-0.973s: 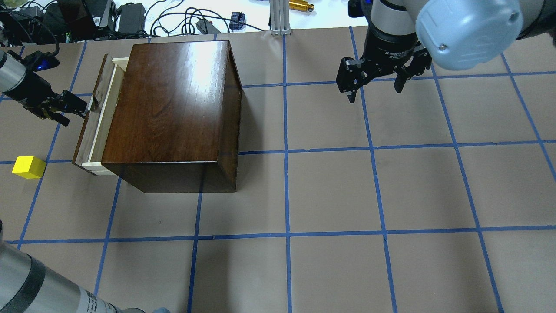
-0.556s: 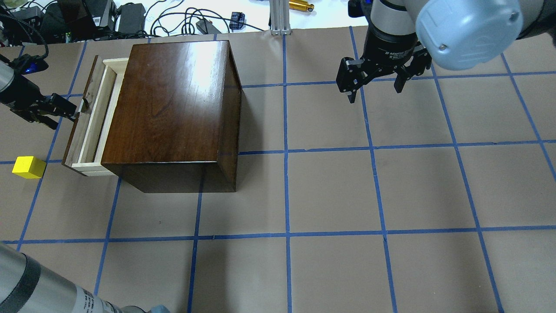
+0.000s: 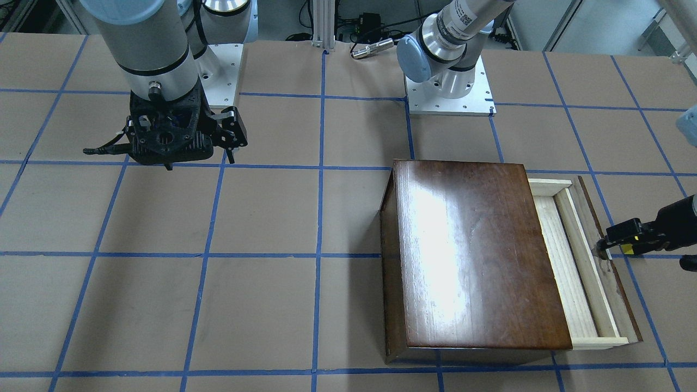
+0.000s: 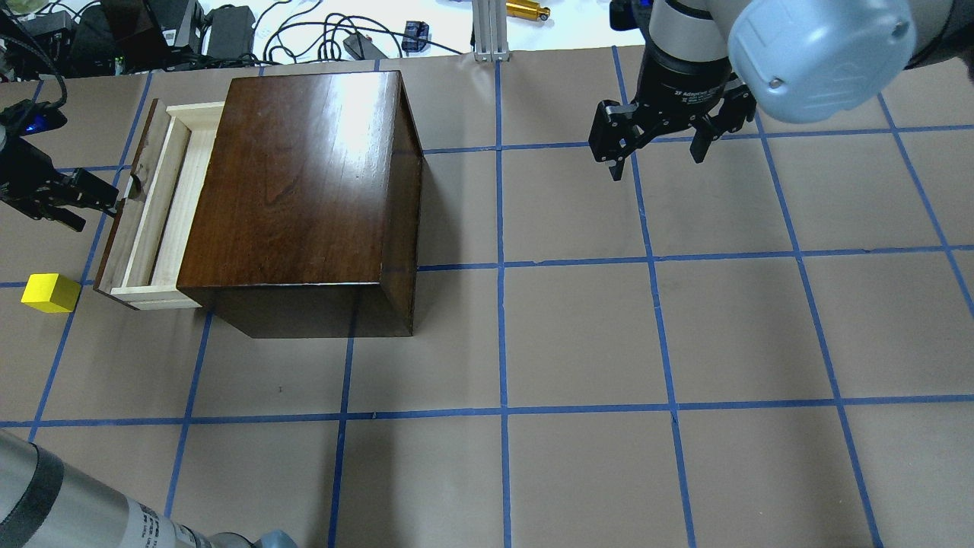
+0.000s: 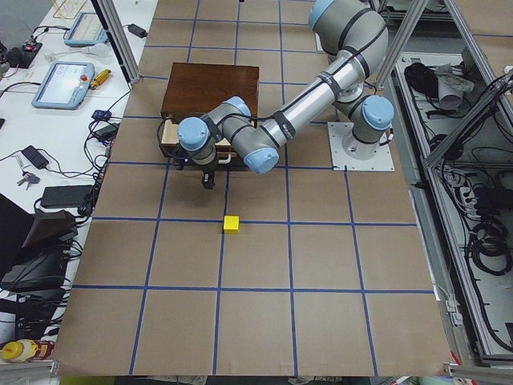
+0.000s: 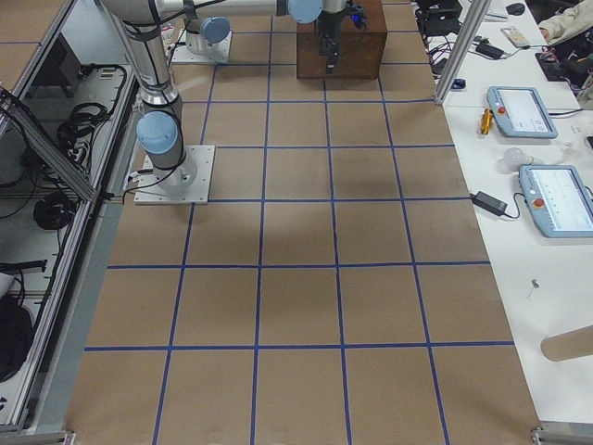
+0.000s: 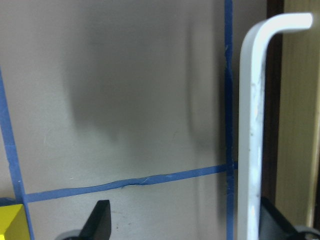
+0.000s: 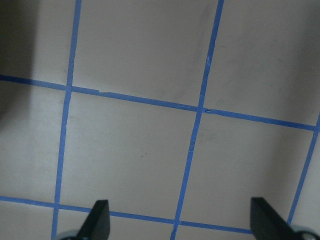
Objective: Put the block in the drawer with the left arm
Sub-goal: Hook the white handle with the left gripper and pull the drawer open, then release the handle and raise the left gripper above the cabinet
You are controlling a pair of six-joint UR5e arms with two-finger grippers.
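1. Right now the left hand (image 4: 99, 215) is hovering low over the table (image 4: 578, 335), just off the dark front panel of the drawer (image 4: 156, 221), w/ fingers spread wide.
2. In the left wrist cam, the drawer's white metal handle (image 7: 250, 130) is standing btwn the two fingertips. It's sitting right beside one fingertip (image 7: 274, 222) & well apart from the other. Can't tell if that near finger is actually touching it.
3. The drawer is sticking partway out of the glossy dark wooden box (image 4: 297, 183) on the robot's left side, w/ its pale raw-wood inside showing.
4. The yellow block (image 4: 50, 293) is lying on the table, outside the drawer. It's sitting near the drawer's front corner closest to the robot but apart from it, at the edge of a blue tape line (image 4: 504, 342). It's also peeking into the bottom corner of the left wrist cam.
5. The right hand (image 4: 657, 164) is hanging above the table, well apart from the box on its other side, fingers spread. Its wrist cam is showing only brown table & tape lines below.
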